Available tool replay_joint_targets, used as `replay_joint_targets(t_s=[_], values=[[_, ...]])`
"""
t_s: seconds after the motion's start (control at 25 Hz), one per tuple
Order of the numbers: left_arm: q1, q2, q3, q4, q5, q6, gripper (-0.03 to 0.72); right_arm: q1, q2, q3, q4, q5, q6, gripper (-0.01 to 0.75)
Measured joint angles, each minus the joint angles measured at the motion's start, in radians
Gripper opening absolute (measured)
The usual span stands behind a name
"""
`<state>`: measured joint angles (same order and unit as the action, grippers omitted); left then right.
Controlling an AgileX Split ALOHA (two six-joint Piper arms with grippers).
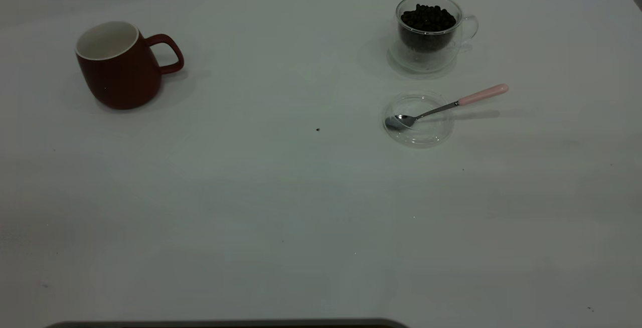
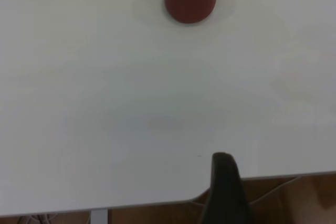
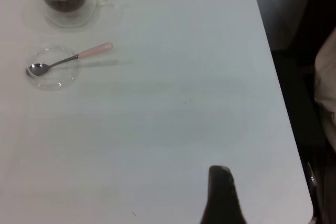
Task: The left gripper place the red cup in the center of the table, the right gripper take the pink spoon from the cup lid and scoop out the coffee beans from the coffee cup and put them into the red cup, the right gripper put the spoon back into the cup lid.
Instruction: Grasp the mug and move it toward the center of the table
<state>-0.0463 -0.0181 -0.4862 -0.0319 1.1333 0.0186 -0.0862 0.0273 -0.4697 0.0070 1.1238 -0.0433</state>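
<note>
The white surface (image 1: 281,207) lies bare across its middle, so the red cup (image 1: 119,65), upright at the far left with its handle toward the centre, has open room to travel; it sits well ahead of the left gripper (image 2: 224,192), which hangs back over the near edge with one finger showing, so its spread cannot be told. The right gripper (image 3: 222,195) likewise shows one finger, near its side's edge, well apart from the coffee cup (image 1: 429,31) of coffee beans (image 1: 428,18) and, just nearer, the cup lid (image 1: 418,119) holding the pink spoon (image 1: 449,105), handle out toward the right.
</note>
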Motion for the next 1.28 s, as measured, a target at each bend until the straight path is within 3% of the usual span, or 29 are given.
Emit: replay_joint_targets(t_s=[0.72, 0.96, 1.28], values=[[0.0, 0.037, -0.013, 0.021, -0.008, -0.004, 0.588, 0.0, 0.0, 0.0, 0.0, 0.0, 0.0, 0.572], [0.001, 0.337, -0.079, 0.072, -0.158, -0.071, 0.588, 0.0, 0.0, 0.0, 0.0, 0.0, 0.0, 0.572], [0.001, 0.86, -0.113, 0.164, -0.508, -0.184, 0.588, 0.0, 0.0, 0.0, 0.0, 0.0, 0.0, 0.572]])
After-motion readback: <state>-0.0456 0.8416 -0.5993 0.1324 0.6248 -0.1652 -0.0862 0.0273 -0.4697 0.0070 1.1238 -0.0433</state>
